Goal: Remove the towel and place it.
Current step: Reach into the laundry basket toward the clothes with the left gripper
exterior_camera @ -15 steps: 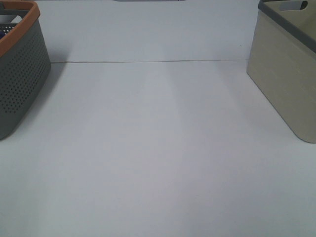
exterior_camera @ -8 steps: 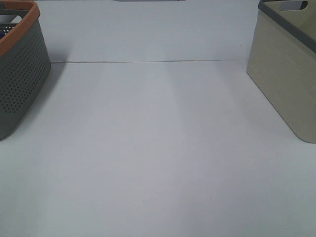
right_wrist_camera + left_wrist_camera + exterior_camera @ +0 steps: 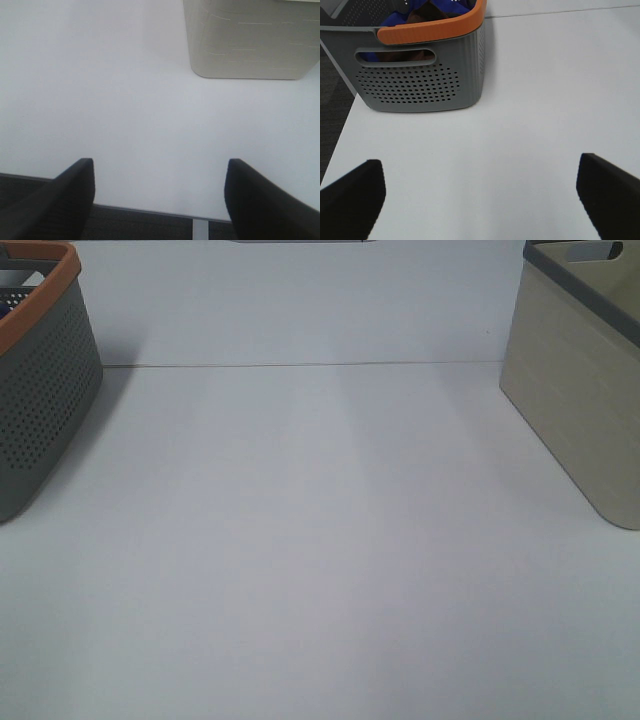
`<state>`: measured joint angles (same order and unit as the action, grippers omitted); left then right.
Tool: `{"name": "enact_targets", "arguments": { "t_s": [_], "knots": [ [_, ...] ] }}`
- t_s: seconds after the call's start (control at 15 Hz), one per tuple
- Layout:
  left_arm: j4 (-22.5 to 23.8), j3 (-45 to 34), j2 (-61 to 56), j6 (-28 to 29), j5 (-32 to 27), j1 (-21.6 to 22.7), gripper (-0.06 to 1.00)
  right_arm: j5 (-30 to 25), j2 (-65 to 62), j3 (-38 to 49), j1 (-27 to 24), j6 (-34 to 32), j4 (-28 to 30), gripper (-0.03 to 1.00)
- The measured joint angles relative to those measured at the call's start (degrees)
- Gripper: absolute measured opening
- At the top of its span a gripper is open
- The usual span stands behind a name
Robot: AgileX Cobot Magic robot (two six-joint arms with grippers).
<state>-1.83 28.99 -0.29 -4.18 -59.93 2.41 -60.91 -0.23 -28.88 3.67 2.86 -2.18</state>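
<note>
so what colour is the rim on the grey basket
Orange. The rim runs along the top of the perforated grey basket and shows best in the left wrist view.

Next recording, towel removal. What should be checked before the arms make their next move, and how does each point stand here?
1. State of left tool: ok, open wide and empty.
2. State of right tool: ok, open and empty.
3. Sight of towel: cannot tell; only a reddish-brown patch shows beside blue cloth in the grey basket.
4. Path to that basket: ok, bare table lies between.
5. Beige bin ready: cannot tell, its inside is hidden.
</note>
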Motion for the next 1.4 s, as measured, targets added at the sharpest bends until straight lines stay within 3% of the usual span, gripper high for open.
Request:
{"name": "enact_targets", "arguments": {
  "t_s": [1.4],
  "knots": [
    [0.1, 0.0, 0.0, -0.1, 0.0, 0.0, 0.99, 0.0, 0.0, 0.0, 0.0, 0.0, 0.0, 0.64]
  ]
}}
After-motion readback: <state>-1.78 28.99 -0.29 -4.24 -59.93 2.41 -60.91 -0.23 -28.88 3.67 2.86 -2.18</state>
